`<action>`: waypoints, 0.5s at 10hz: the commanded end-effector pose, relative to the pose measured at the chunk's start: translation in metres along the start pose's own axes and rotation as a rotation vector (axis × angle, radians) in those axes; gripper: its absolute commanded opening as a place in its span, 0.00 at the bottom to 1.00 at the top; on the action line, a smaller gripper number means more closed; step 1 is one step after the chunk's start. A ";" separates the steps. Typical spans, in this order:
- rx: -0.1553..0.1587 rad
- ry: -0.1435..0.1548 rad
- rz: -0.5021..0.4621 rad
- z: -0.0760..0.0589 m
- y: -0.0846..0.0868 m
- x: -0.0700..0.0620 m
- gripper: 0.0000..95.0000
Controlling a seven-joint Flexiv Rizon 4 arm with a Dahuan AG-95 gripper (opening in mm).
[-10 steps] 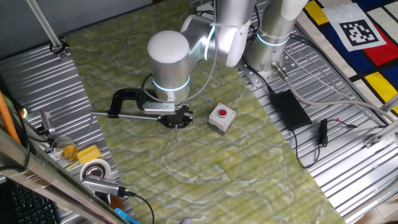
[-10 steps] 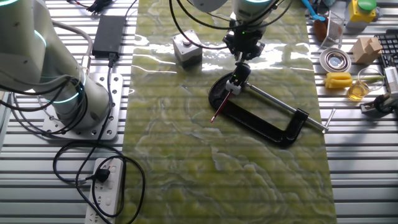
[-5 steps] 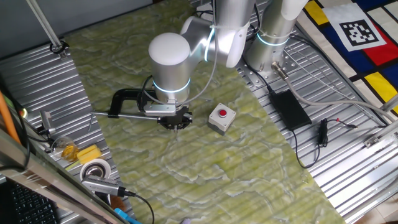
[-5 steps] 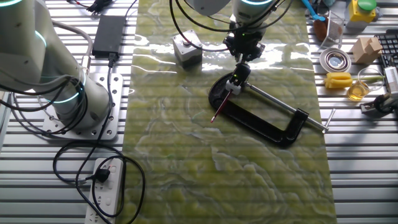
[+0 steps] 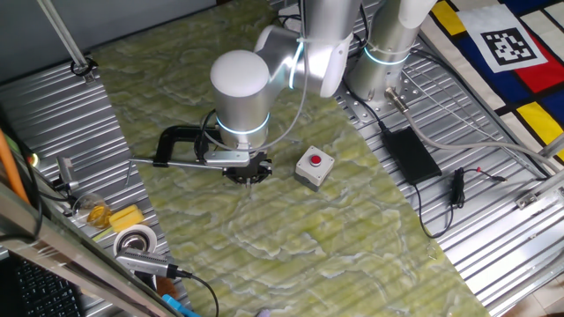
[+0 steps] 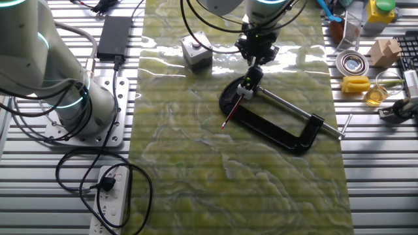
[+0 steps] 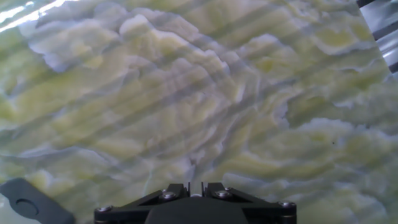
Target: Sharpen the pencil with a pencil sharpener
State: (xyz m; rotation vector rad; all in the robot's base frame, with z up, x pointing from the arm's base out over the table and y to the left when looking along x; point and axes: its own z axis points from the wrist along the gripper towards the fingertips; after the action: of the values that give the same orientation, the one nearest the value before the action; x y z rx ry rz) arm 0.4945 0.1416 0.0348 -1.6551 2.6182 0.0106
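Gripper [image 6: 257,60] hangs upper centre of the other fixed view, fingers seemingly pressed together on nothing. Just below it the sharpener [image 6: 247,83] sits in the clamp [image 6: 287,130]; the pencil [image 6: 232,111] slants from it toward lower left. Open mat lies left of the pencil.

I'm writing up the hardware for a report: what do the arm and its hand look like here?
The arm is glossy silver-white, built of rounded cylindrical joints, each edged with a glowing teal-white ring. Thin black cables loop along it toward the wrist. The hand is small, black and angular, with visible screw heads on its body in the hand view. The arm's silver base stands beside the green mat.
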 end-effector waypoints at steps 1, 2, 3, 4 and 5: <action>0.002 0.002 -0.001 0.000 0.000 0.000 0.00; 0.002 0.005 -0.004 0.001 -0.002 0.000 0.00; 0.001 0.003 -0.005 0.002 -0.004 0.001 0.00; -0.001 0.000 -0.007 0.003 -0.006 0.002 0.00; 0.000 0.000 -0.007 0.003 -0.007 0.002 0.00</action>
State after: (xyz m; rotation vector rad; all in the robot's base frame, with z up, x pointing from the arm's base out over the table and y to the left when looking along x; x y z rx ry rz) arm 0.5019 0.1371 0.0304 -1.6624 2.6113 0.0118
